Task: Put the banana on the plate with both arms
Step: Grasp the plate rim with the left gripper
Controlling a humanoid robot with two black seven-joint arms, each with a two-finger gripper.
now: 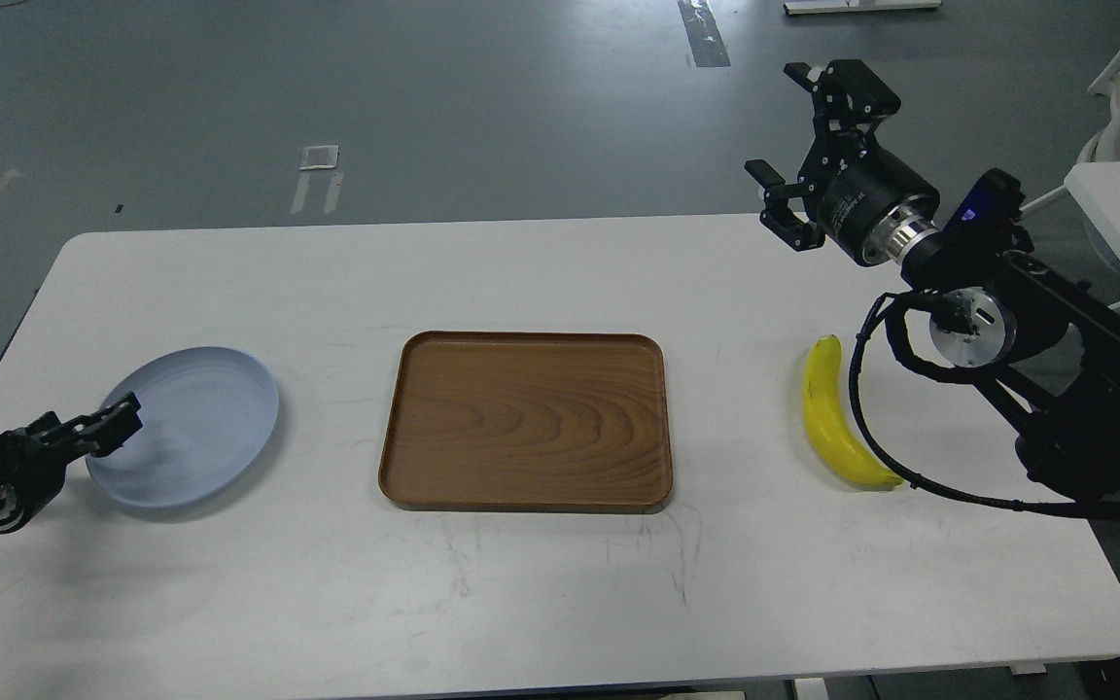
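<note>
Near the right edge of the white table [541,583] lay the banana [837,418], flat on the bare surface with its long axis running roughly from the far edge toward the near one, its curve bowing toward the tray and its near tip swinging out toward the right edge. Nothing held it. The right gripper [786,126] hung raised beyond the far right corner, its two fingers spread wide and empty, so the banana lay nearer the robot than that gripper and well below it; a black cable [861,408] from the right arm looped down just beside the fruit, close along its right side. The plate [220,389] sat toward the left edge, well apart from the banana, with the brown wooden tray [526,423] in the middle of the table between them. The left gripper [98,428] reached over the plate's near-left rim; whether it touched the rim, and how far its fingers were parted, I could not tell from this view. By my judgement the right arm was the nearer one for the pick, and a grasp across the banana's width would suit how it lay.
</note>
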